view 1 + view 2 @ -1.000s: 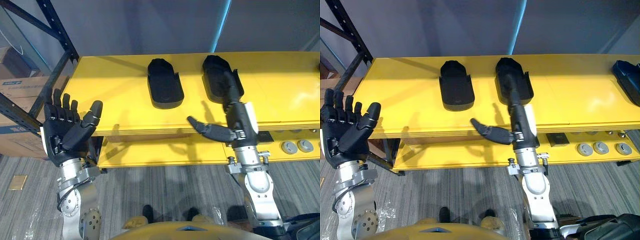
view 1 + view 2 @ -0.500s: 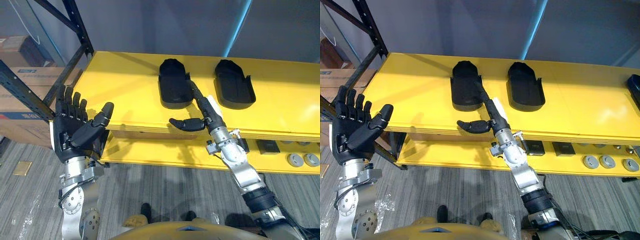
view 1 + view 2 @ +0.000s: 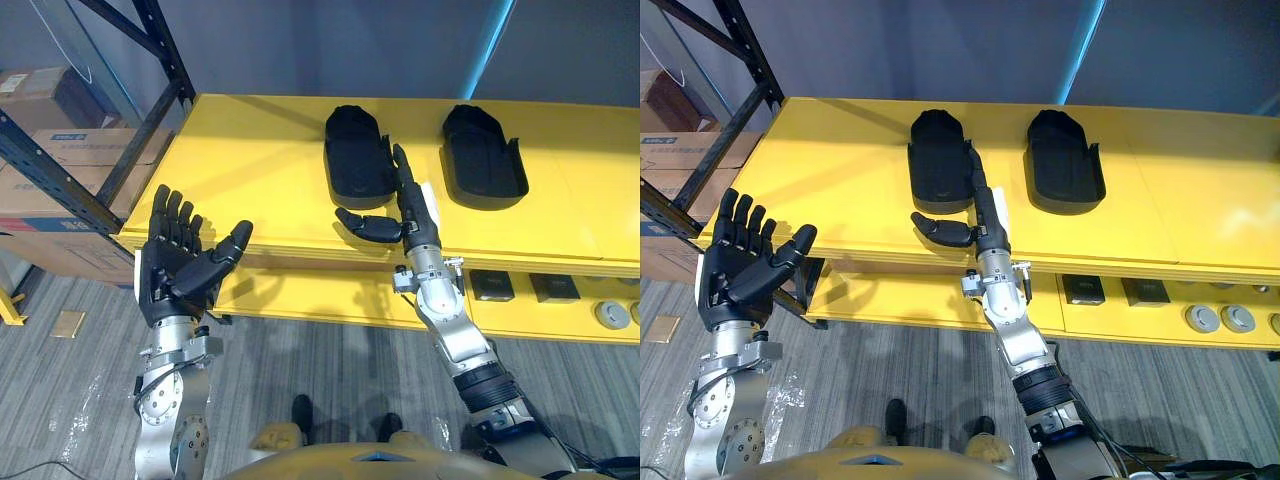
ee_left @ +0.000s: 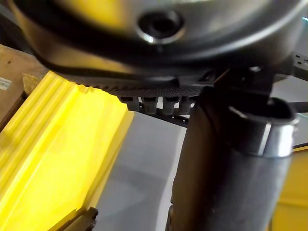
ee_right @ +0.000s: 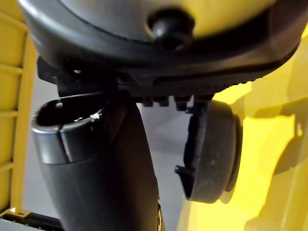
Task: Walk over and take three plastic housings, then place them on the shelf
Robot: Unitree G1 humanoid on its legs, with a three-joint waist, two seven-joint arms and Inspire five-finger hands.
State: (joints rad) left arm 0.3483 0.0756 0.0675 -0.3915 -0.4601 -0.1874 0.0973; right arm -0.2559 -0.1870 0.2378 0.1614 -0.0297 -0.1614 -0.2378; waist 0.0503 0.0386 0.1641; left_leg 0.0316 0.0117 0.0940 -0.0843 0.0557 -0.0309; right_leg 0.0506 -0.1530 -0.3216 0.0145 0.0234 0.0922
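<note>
Housings: two, the left housing [image 3: 357, 170] and the right housing [image 3: 483, 170], matte black plastic, shallow shoe-shaped shells, lying side by side but apart.
Axis: front to back; narrower, angular ends rearward, broad rounded ends toward the robot.
Shelf [image 3: 250, 170]: smooth yellow board (a lower yellow level [image 3: 300, 290] beneath).
Right hand [image 3: 410, 212]: fingers straight, thumb spread, along the left housing's right edge, gripping nothing.
Left hand [image 3: 175, 272]: open-palmed, off the shelf's front left.

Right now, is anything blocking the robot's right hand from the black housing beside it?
Nothing visible. The open right hand lies right beside the left plastic housing on the yellow surface, its straight fingers along the housing's edge; whether they touch is unclear.
</note>
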